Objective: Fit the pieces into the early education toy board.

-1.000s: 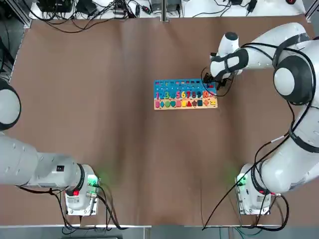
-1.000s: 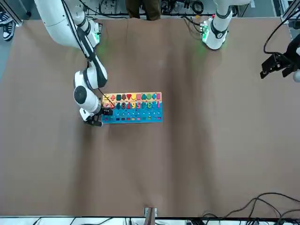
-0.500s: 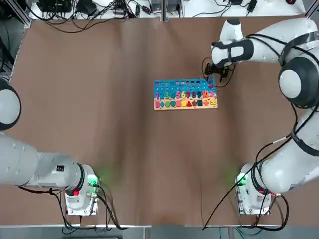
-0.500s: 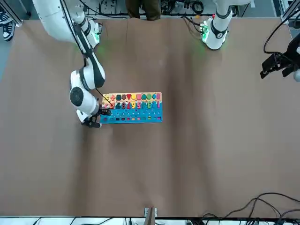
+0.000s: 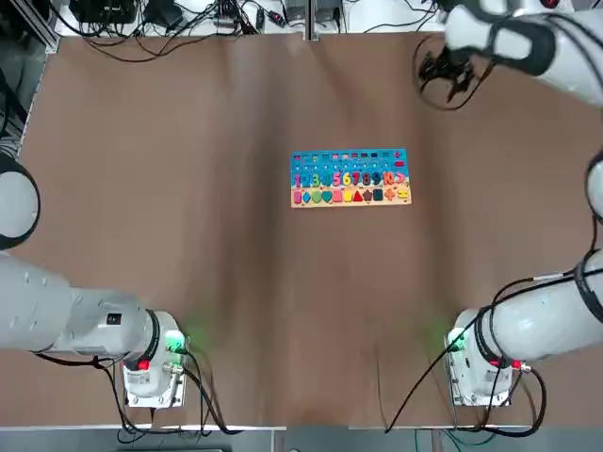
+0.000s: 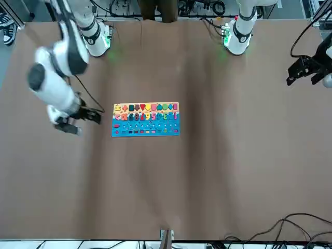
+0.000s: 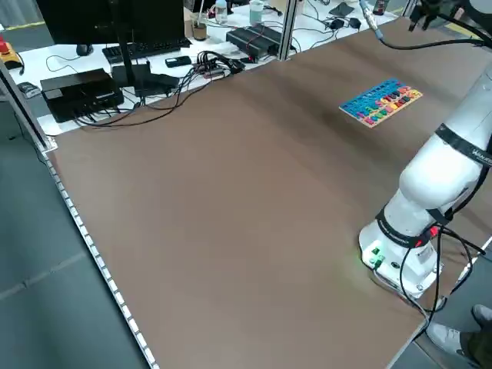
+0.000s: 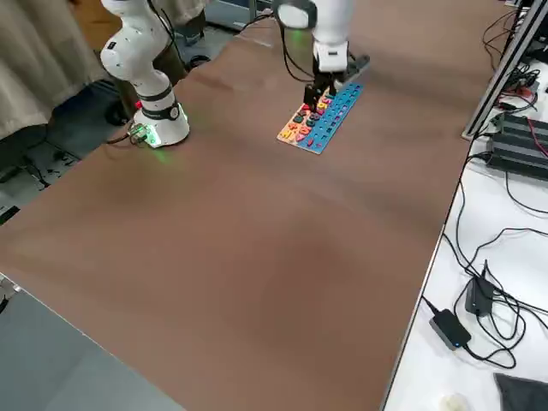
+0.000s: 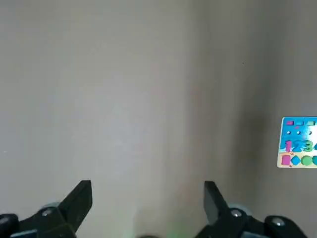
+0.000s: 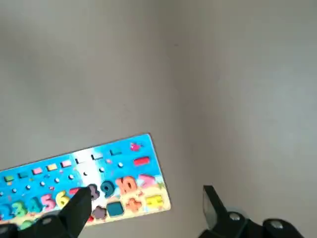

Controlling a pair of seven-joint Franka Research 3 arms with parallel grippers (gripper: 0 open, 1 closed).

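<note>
The early education toy board [image 5: 349, 177] lies flat at mid-table, blue on top with coloured numerals and a wooden strip of shapes; it also shows in the front view [image 6: 146, 119]. An orange "10" piece [image 10: 126, 184] and a pink-red piece [image 10: 145, 179] sit in the board's right end. My right gripper [image 5: 450, 80] hangs open and empty, raised beyond the board's right end toward the far right of the table [image 6: 87, 122]. Its fingers [image 10: 79, 206] stand wide apart with nothing between them. My left gripper [image 6: 305, 71] is parked far out on the left side, open and empty [image 9: 147, 196].
Both arm bases [image 5: 151, 363] [image 5: 480, 363] stand at the table's near edge. Cables and electronics [image 5: 188, 19] line the far edge beyond the brown table top [image 5: 188, 188]. A monitor and boxes [image 7: 92, 69] sit off the table's far left corner.
My right gripper has opened at the board's right end, then lifted and drawn back toward the far right corner. The board and the left arm stayed put.
</note>
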